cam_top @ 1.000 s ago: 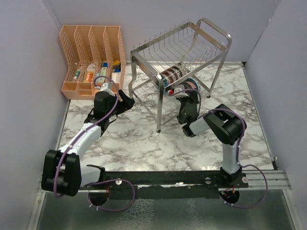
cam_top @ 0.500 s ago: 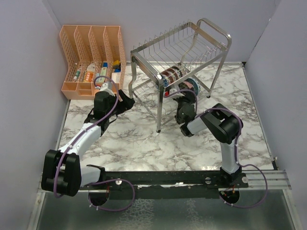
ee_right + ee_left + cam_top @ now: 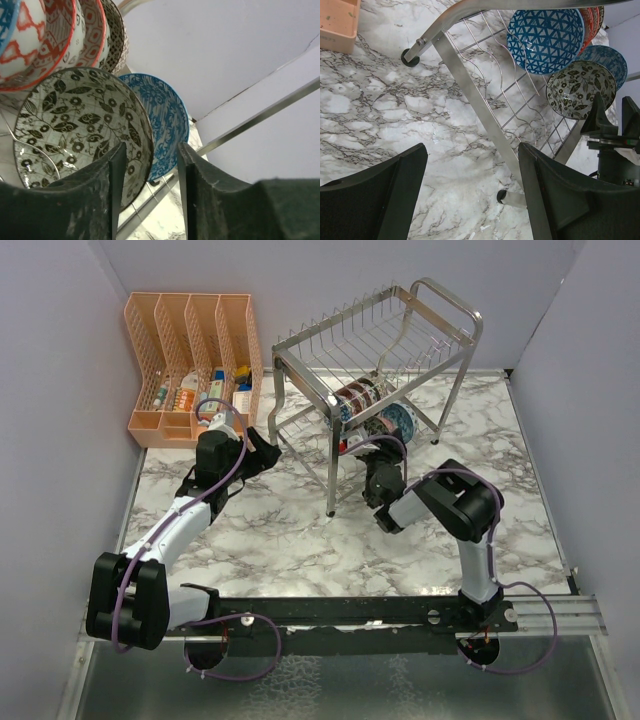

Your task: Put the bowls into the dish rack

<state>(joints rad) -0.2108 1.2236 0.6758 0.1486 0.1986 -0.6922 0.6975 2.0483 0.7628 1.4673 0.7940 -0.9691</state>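
The right hand [image 3: 151, 150] sat low at the lower tier of the dish rack [image 3: 470, 97], its fingers parted and gripping nothing. The rim of a grey leaf-patterned bowl [image 3: 75, 125] stood in the gap between them, with no finger visibly pressing it. That bowl leaned on edge in the wires, a blue bowl [image 3: 167, 117] just behind it and red-patterned bowls [image 3: 50, 40] on edge beside it. The left hand [image 3: 472, 150] hung open and empty over the counter [image 3: 370, 100], near the rack's leg and well apart from the bowls. Risk, as judged: with the rim between the fingers, a crooked pull-back could hook it and roll the grey bowl off its wire or knock it into the blue one. Whether it was properly seated could not be told. The right arm lay close to the rack, so a wide swing might nudge the whole rack.
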